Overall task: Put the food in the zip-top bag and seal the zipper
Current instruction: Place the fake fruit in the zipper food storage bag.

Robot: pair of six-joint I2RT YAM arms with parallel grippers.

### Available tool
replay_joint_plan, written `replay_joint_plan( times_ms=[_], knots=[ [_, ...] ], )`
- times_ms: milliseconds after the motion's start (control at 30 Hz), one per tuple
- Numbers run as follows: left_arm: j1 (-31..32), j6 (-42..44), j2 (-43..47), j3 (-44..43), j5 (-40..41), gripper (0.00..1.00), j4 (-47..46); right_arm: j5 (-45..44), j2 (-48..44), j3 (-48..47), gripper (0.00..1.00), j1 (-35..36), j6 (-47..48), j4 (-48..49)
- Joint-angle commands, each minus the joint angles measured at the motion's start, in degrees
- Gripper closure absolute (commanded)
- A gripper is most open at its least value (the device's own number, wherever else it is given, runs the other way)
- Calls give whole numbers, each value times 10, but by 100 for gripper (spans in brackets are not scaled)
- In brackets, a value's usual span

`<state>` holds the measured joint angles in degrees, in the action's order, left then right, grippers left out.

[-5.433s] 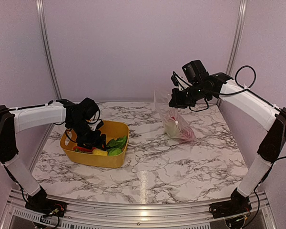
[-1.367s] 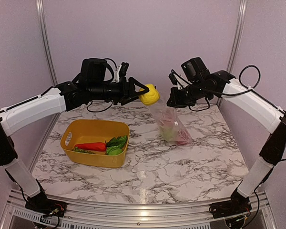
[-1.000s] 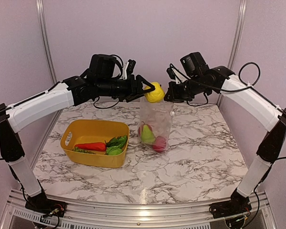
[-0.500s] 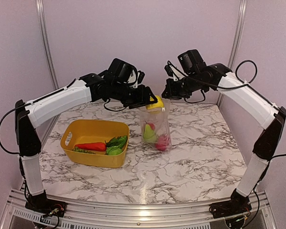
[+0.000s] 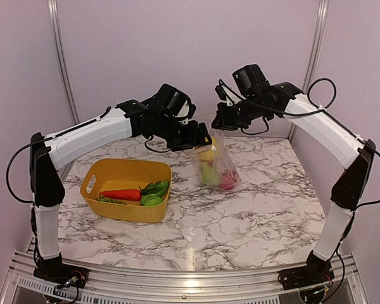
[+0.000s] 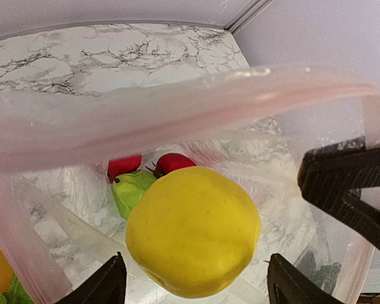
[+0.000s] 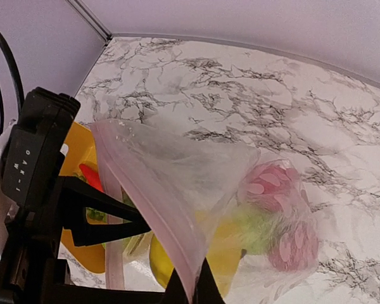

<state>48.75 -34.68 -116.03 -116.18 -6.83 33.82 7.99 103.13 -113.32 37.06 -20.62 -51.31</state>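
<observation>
Left tool [image 6: 194, 269] stands open, lemon [image 6: 193, 231] loose inside the zip-top bag [image 5: 225, 166], right of the basket [image 5: 123, 210]. Right tool [image 7: 190, 288] pinches the bag's mouth. Left for you: red pepper and greens [image 5: 154, 189] in the basket, zipper [image 6: 177, 117] unsealed.

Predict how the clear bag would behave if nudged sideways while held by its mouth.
Probably floppy: the bag droops creased from the right tool, so a nudge would likely swing it. The food pooled at its bottom probably damps that.
</observation>
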Motion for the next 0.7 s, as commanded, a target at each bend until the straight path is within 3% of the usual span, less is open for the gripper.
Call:
replay_joint_plan(
  times_ms=[0,167,300,667],
  knots=[
    [2,-10,26,-6,9,4,-84,34,-3,5,100,-11,-11,24],
    [1,16,90,5,40,1,-135,75,-20,34,100,-46,-32,48],
    [1,27,162,78,85,1,-152,74,-37,56,100,-58,-31,54],
    [-1,122,273,273,163,1,-51,60,-59,72,100,-73,-12,43]
  ],
)
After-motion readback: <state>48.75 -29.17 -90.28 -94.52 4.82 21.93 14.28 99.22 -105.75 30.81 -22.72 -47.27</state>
